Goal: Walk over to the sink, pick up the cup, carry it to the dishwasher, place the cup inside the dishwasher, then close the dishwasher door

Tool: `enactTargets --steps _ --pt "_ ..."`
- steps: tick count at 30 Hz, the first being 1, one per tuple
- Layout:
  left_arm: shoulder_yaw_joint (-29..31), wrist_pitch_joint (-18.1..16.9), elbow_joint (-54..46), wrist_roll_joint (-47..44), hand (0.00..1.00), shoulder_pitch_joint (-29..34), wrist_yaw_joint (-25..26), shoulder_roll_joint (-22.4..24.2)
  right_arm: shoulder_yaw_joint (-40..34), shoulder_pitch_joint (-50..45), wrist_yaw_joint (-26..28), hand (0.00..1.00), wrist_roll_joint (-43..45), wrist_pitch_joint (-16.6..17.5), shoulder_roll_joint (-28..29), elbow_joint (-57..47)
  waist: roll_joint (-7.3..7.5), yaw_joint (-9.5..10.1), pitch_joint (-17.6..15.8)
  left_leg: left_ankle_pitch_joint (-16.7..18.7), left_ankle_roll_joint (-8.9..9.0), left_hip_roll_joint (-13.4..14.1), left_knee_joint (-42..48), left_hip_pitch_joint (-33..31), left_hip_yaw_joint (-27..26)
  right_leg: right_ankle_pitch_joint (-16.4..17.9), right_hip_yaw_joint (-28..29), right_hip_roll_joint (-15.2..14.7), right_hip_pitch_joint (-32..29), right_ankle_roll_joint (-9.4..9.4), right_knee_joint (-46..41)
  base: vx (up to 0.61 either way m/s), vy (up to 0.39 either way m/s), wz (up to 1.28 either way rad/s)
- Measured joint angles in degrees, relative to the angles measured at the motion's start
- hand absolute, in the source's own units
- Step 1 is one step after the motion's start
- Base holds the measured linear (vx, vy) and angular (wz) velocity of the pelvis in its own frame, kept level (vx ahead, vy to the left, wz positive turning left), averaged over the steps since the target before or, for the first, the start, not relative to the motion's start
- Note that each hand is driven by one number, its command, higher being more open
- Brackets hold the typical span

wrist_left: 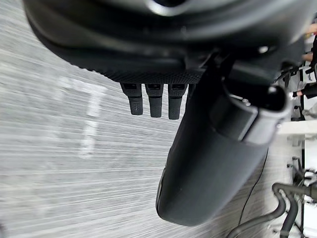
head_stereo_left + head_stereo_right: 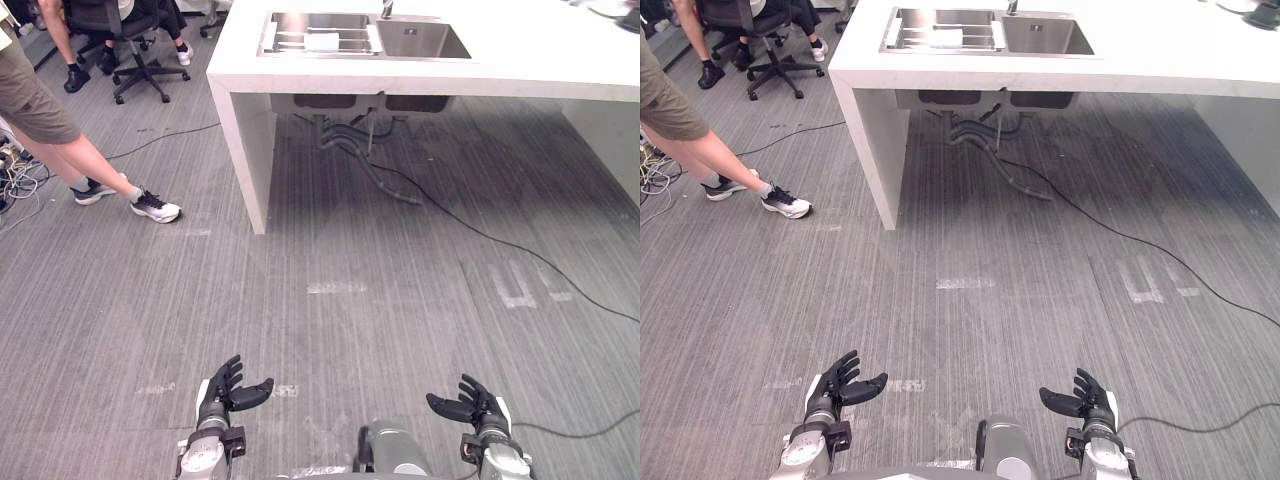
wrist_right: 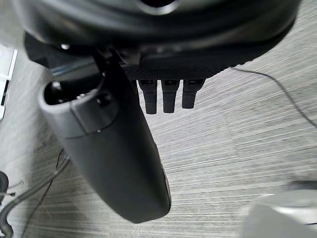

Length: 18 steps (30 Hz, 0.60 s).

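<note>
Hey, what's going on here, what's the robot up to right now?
The robot stands on the grey floor, some way short of the white counter that holds the steel sink. Its left hand and right hand are both open and empty, held low in front of it. Nothing has been picked up yet. A person stands off to the left of the counter.
</note>
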<state>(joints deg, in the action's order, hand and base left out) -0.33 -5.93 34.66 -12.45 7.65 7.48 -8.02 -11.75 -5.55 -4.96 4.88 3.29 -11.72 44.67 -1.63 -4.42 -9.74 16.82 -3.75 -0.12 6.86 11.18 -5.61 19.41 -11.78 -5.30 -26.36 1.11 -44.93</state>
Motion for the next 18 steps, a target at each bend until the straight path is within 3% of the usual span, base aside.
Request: enactTargets --steps 1,2,3,4,5,6,7,8,9,10,11,13,14,16,18 --pt "0.0 0.0 0.1 0.0 0.90 -0.7 0.0 0.1 0.2 0.4 0.0 0.90 0.0 0.0 -0.5 0.0 -0.97 -0.44 -0.6 0.0 0.01 1.3 -0.2 0.5 0.7 -0.9 -0.9 0.6 -1.3 -0.37 3.2 0.50 -0.100 0.60" --pt "0.0 0.0 0.1 0.0 0.90 -1.6 0.1 -0.1 0.6 1.0 0.0 0.90 0.0 0.0 -1.4 0.0 -1.85 -1.19 -1.3 -0.3 0.86 2.8 -0.1 1.5 1.4 -4.8 -1.8 1.6 -3.4 -0.12 11.0 0.56 -0.113 0.46" --pt "0.1 -0.2 0.1 0.0 0.90 -1.7 0.4 -0.5 1.0 0.8 0.0 0.90 0.0 0.0 -2.0 -0.2 -1.53 -1.20 -1.1 0.0 3.01 3.2 -0.1 3.6 1.5 -12.3 -1.5 2.4 -3.7 -0.92 20.7 0.61 -0.130 0.38" --pt "0.1 -0.2 0.1 0.0 0.90 -1.5 0.6 -0.9 1.0 0.3 -0.1 0.90 0.0 0.1 -2.1 -0.4 -0.80 -1.24 -0.8 0.7 4.13 3.0 0.0 5.0 1.6 -16.1 -1.1 2.3 -3.4 -1.74 24.1 0.74 -0.193 0.40" --pt "0.2 -0.4 1.0 0.0 0.90 -1.5 0.9 -1.4 0.9 -0.8 -0.1 0.90 0.0 0.1 -2.4 -0.4 0.69 -1.61 -0.1 2.2 6.29 2.3 1.0 8.1 1.9 -22.8 -0.2 1.0 -4.0 -6.70 22.0 0.89 -0.270 0.38" --pt "0.5 -0.2 2.5 -0.2 0.90 -3.0 1.3 -0.7 0.8 0.7 -0.5 0.90 0.0 -0.4 -2.8 0.5 -1.11 -2.18 -0.2 1.4 7.99 4.7 5.7 6.9 1.9 -17.3 -1.4 1.4 -4.7 -7.38 15.4 0.88 -0.288 0.39" --pt "0.5 -0.3 2.5 -0.2 0.90 -3.3 1.3 -0.6 0.8 1.1 -0.5 0.90 0.0 -0.5 -2.8 0.5 -1.31 -2.45 -0.3 -0.3 8.55 5.0 9.0 5.6 1.6 -15.6 -2.0 1.5 -4.5 -7.60 13.9 0.82 -0.303 0.19" --pt "0.5 -0.4 2.3 -0.6 0.90 -3.9 1.3 -0.3 1.0 1.9 -0.2 0.90 0.0 -0.5 -2.4 0.5 -1.58 -2.39 -0.8 -6.0 8.97 6.5 19.1 2.0 1.1 -12.7 -2.4 2.4 -1.3 -8.04 14.4 0.55 -0.231 0.13" --pt "0.5 -0.4 2.3 -0.9 0.90 -4.0 1.3 0.1 1.0 2.2 -0.2 0.90 0.0 -0.5 -2.1 0.5 -1.74 -2.25 -1.0 -10.7 10.00 7.8 26.0 -0.7 1.1 -11.9 -2.5 3.2 1.5 -8.11 16.1 0.56 -0.230 0.03" --pt "0.5 -0.4 1.7 -1.2 0.90 -3.9 1.1 0.8 1.2 2.5 -0.2 0.90 0.1 -0.4 -1.6 0.5 -2.24 -1.37 -1.5 -11.1 11.87 11.0 41.1 -6.0 0.5 -11.4 -2.9 5.4 8.0 -8.45 20.9 0.67 -0.255 -0.06" --pt "0.5 -0.4 0.4 -1.5 0.90 -3.8 1.0 1.1 2.1 2.7 -0.2 0.90 0.5 -0.1 -1.4 0.5 -1.94 -0.67 -2.1 -9.1 10.60 14.5 54.4 -11.1 -2.1 -11.3 -2.9 7.2 15.0 -8.68 25.8 0.63 -0.227 -0.09" --pt "0.5 -0.5 -3.1 -2.4 0.90 -3.3 1.0 1.9 2.7 3.2 -0.4 0.90 0.6 1.4 -1.4 0.5 -1.03 0.54 -2.9 -6.2 7.78 17.1 62.6 -18.0 -6.1 -11.2 -1.9 8.0 24.0 -8.83 32.6 0.62 -0.189 -0.11" --pt "0.5 -0.5 -6.7 -2.8 0.90 -2.7 1.1 2.4 2.6 3.6 -0.7 0.90 0.6 1.9 -1.6 0.4 -0.56 0.86 -3.2 -4.8 6.51 17.2 61.2 -22.7 -7.8 -11.2 -1.3 8.3 28.3 -8.82 36.4 0.52 -0.119 -0.13" --pt "0.5 -0.5 -12.0 -3.4 0.90 -2.4 1.4 2.4 2.5 4.4 -1.2 0.90 0.6 1.9 -1.5 0.5 -0.69 2.06 -3.7 -3.2 5.88 15.6 54.0 -27.7 -9.4 -11.1 -0.4 8.4 32.2 -8.72 39.9 0.50 -0.039 -0.18" --pt "0.5 -0.7 -21.2 -3.4 0.90 -2.3 2.5 2.5 2.6 4.9 -1.3 0.90 0.6 1.8 -1.4 0.6 -0.06 3.72 -4.4 -2.8 6.26 9.7 32.6 -32.4 -9.2 -9.8 1.2 7.1 36.1 -7.42 43.0 0.56 0.040 -0.33"
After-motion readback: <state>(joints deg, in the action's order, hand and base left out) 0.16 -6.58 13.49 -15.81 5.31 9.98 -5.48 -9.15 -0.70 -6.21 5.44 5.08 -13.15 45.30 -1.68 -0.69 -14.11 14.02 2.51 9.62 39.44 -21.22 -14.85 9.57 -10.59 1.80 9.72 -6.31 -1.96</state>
